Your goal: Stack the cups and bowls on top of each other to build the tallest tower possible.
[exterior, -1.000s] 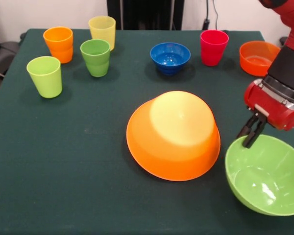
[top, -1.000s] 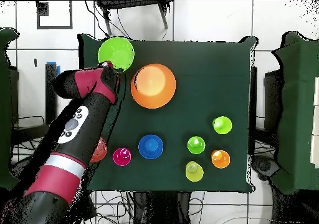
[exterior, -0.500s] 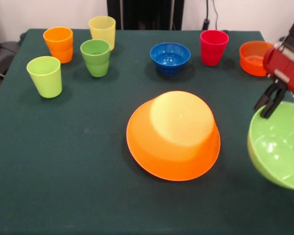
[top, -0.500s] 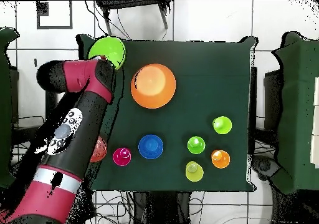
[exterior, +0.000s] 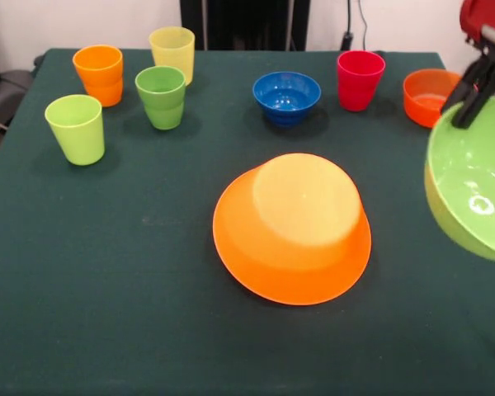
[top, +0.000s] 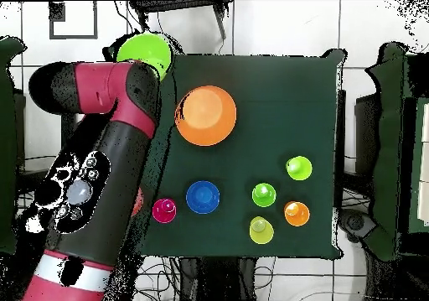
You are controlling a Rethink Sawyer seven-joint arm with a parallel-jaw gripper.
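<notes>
A very large orange bowl (exterior: 293, 227) lies upside down mid-table, also seen in the overhead view as the orange bowl (top: 206, 115). My gripper (exterior: 465, 115) is shut on the rim of the light green bowl (exterior: 474, 186), which hangs tilted in the air at the right edge, apart from the orange bowl. From overhead the green bowl (top: 145, 53) pokes past the table's corner. At the back stand the blue bowl (exterior: 286, 96), red-pink cup (exterior: 360, 79) and red-orange bowl (exterior: 433, 97). The orange (exterior: 99, 74), pale yellow (exterior: 172, 54), green (exterior: 161, 96) and lime green (exterior: 75, 129) cups stand upright at the left.
In the overhead view my arm (top: 100, 172) covers the table's left side and hides most of the red-orange bowl. The dark green table (exterior: 132, 272) has bare cloth in front of the orange bowl.
The gripper has risen and moved right in the front view, lifting the light green bowl off the table; the bowl now hangs higher and tilted. Everything else stayed put.
</notes>
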